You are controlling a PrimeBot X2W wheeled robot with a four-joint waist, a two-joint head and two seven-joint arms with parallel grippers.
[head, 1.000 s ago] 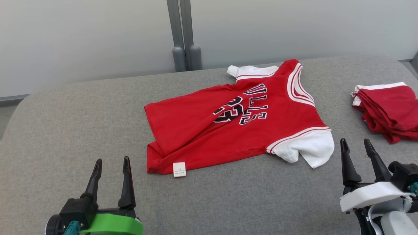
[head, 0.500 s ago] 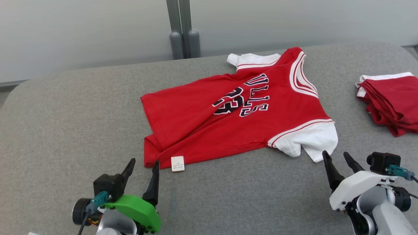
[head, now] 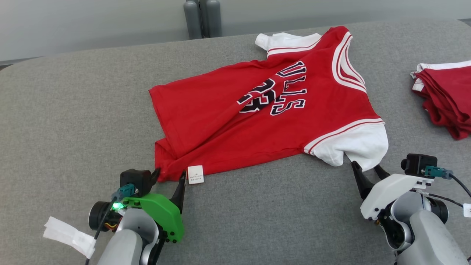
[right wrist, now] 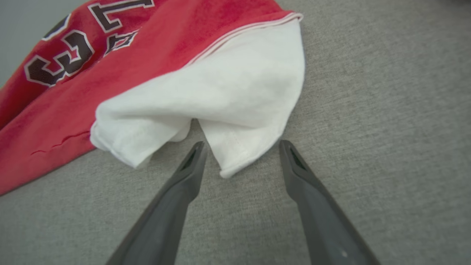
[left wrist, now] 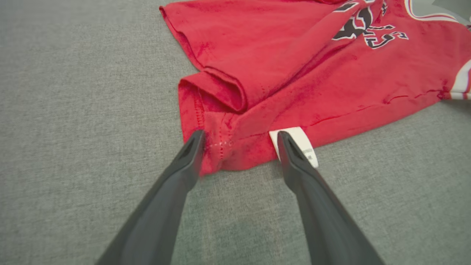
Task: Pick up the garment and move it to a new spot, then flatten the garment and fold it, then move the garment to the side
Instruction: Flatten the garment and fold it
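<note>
Tabletop (head: 73, 110): grey woven cover, carrying all the items listed.
Left tool (head: 170, 172): fingers spread wide with nothing gripped, lying low over the tabletop and pointing at the shirt's near-left corner.
Left tool, placement: in the left wrist view the corner of the hem lies between the two fingertips. One tip is at the outer edge of the hem and the other overlaps the tag. Whether either tip presses on the cloth cannot be told.
Tag (head: 195, 174): small and white, sticking out from the near hem onto the tabletop.
Red shirt (head: 220, 114): at the middle of the tabletop, front side up, with dark lettering and numerals outlined in white. The collar points right and the hem points left. It is not fully flat: the hem is folded over itself at the near-left corner, and a crease runs across the body.
Far sleeve (head: 283, 39): white, at the far edge of the shirt.
Near sleeve (head: 353, 145): white and rumpled, with its lower point hanging toward the right tool.
Right tool (head: 364, 165): fingers spread wide and holding nothing, with the tips on either side of the near sleeve's lowest point.
Pile of red clothes (head: 447, 95): folded, with white trim, at the right edge of the tabletop, well apart from the shirt.
</note>
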